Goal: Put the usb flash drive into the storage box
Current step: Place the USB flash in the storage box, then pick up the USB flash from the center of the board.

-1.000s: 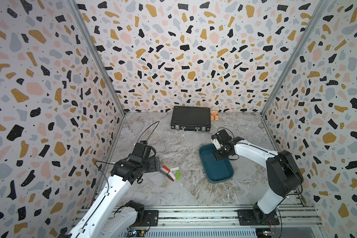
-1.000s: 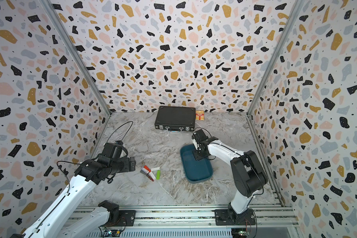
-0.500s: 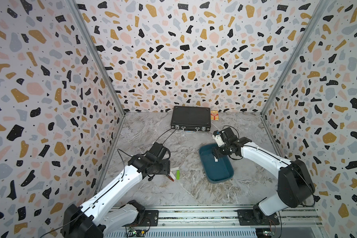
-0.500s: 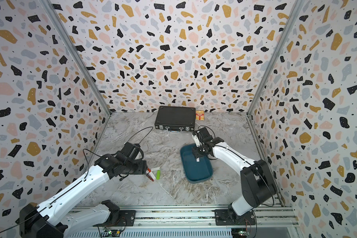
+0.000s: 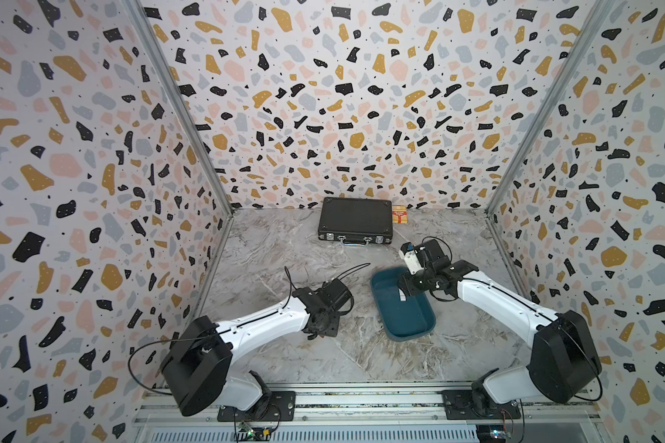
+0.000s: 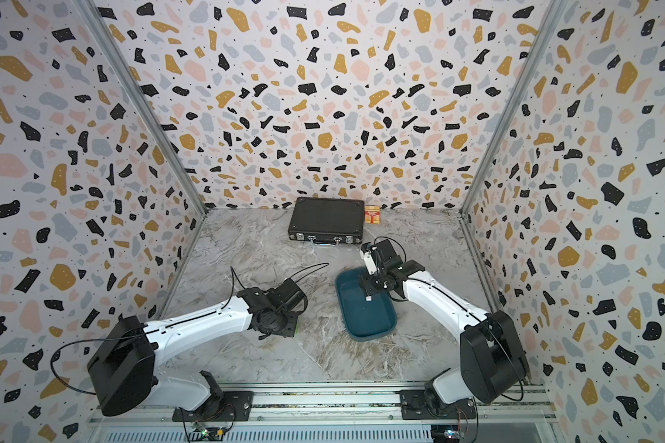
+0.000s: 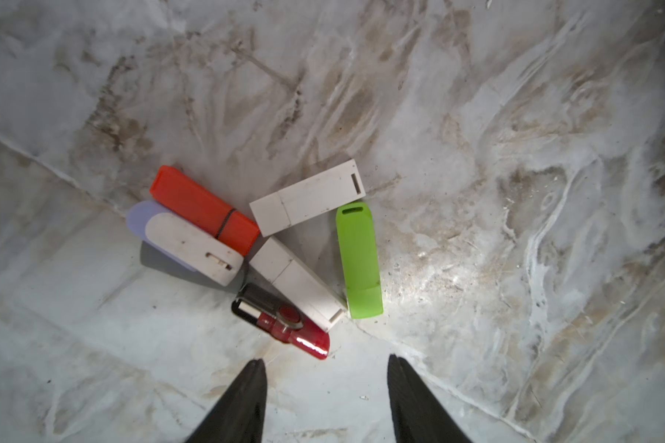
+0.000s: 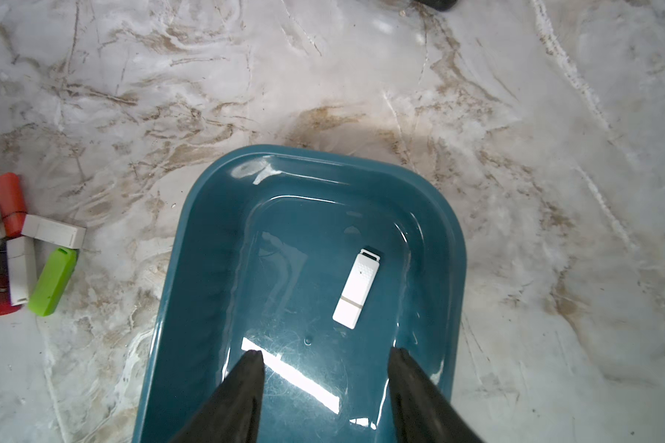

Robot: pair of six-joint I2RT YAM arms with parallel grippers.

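A white flash drive lies flat on the floor of the storage box, toward one long wall and not touching it. In both top views it shows as a small pale sliver inside the teal tub, which sits on the marbled desk in front of the right arm.

The right gripper hangs over the far end of the box. Its jaws stand well apart, with nothing between them.

Six more drives lie in a loose cluster on the desk, to the left of the box:
- an orange-red drive
- a white and lilac drive touching it
- two white capped drives
- a green drive
- a dark red swivel drive

The left gripper is poised just beside the swivel drive. Its jaws are parted and grip nothing.

A black briefcase lies shut at the back wall. A small orange carton is just beside it.
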